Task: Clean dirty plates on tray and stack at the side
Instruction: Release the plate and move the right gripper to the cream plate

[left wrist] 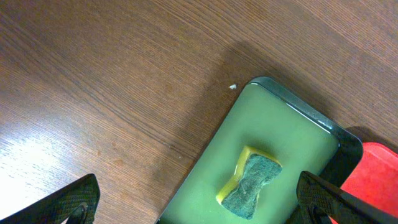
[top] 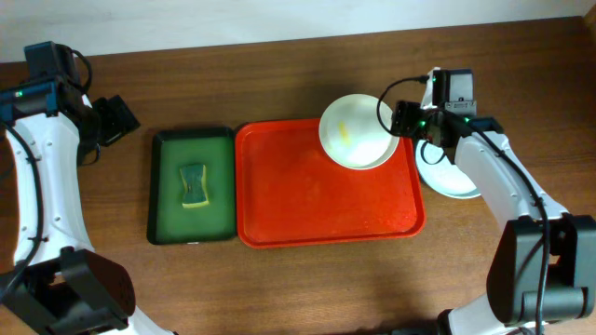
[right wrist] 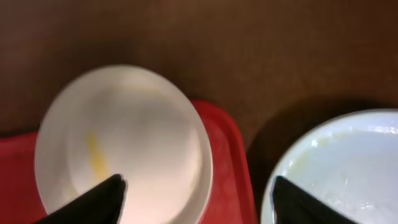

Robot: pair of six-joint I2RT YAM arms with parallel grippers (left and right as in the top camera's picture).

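Closest to the right wrist lens: two black fingers (right wrist: pixel 99 200) of the right gripper (right wrist: pixel 198 190), spread wide and pinching nothing. One finger in front of a round cream-white plate (right wrist: pixel 118 143) with a yellow streak inside, the other in front of another pale plate on the wood beside the tray. Just one deep plate there, the outer pale ring being its own rim. Perched on the far right corner of the large red plastic tray (top: pixel 317 200) and overhanging its raised rim, likely to leave an edge free for gripping. Judged not yet wiped, going by the streak.

Right of the tray, just beside it on the wood: a pale blue-green round plate (top: pixel 449 181), partly under the right arm. Probably the start of the side stack, though with faint yellowish traces near its rim in the wrist view.

Further left, just beside the red tray and perhaps touching it: a smaller dark green rectangular tray (top: pixel 163 186). Inside, a yellow-and-green scrubbing sponge (top: pixel 193 184), lying flat and untouched, parked there as the cleaning tool. Off the far left corner, over the wood, the left gripper (left wrist: pixel 198 186), jaws fully apart and empty, seemingly poised to go down for the sponge.

Beneath everything, a brown wood-grain table (top: pixel 307 74). No brand, label or readable writing anywhere.
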